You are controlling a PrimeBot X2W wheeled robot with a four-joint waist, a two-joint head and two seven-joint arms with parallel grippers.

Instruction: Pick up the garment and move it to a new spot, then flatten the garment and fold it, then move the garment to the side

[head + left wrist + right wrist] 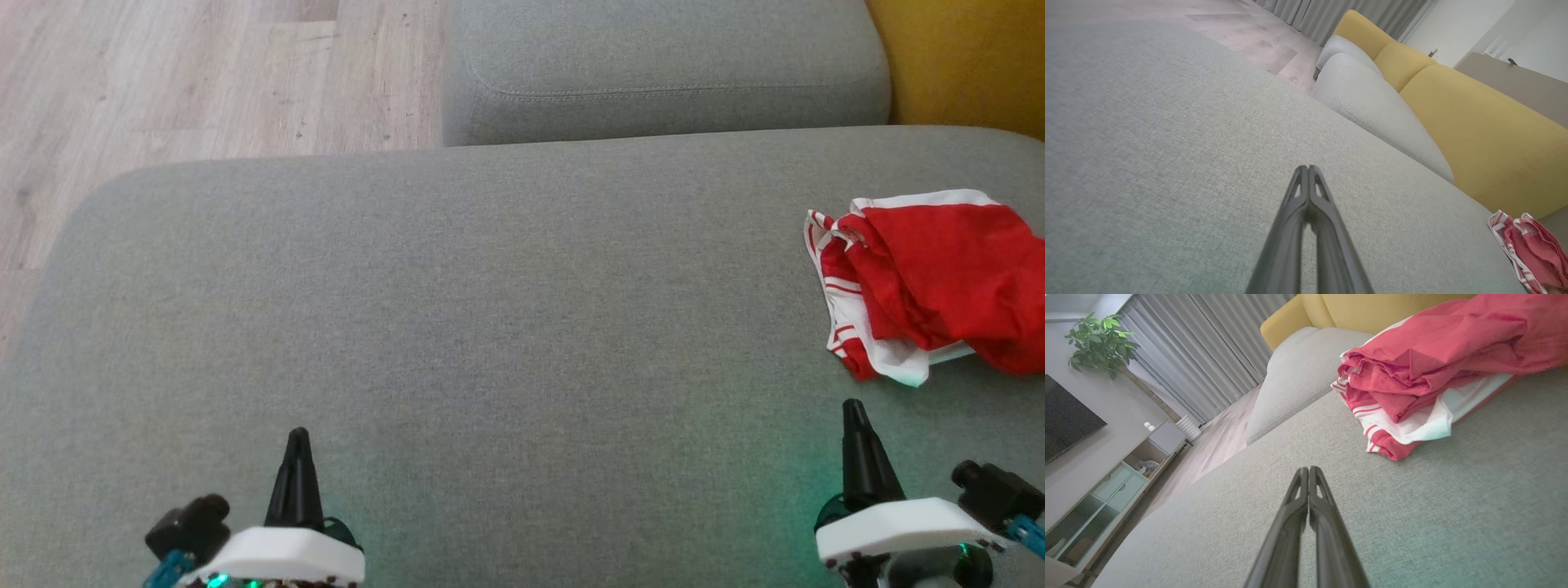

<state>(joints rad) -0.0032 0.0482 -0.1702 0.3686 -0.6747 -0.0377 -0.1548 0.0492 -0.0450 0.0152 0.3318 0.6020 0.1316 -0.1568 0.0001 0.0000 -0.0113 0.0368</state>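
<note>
Black fingers of the right end effector [853,412] are pressed tight together with nothing between them. They sit at the lower right of the head view, over the grey seat cushion [490,327]; I cannot tell whether they touch it. The garment [931,278], a crumpled red piece with white panels and stripes, lies above and slightly right of those tips, near them but apart. It rests on the same cushion at the frame's right edge, which cuts it off.

The left end effector [299,437], at the lower left of the head view, is likewise closed and empty, well apart from the garment across the bare cushion.

The right wrist view brings the garment close in its upper right: bunched red folds lie over a white layer with a striped edge. The same view takes in a potted plant [1098,339] at upper left, grey curtains [1208,347], a dark screen [1065,416] at the left edge and a low cabinet [1114,486] below it.

In the left wrist view the garment is small in the lower right corner, with a yellow backrest [1474,122] above it and a second grey cushion [1372,110] alongside that. The head view has pale wood floor [163,82] at upper left.
</note>
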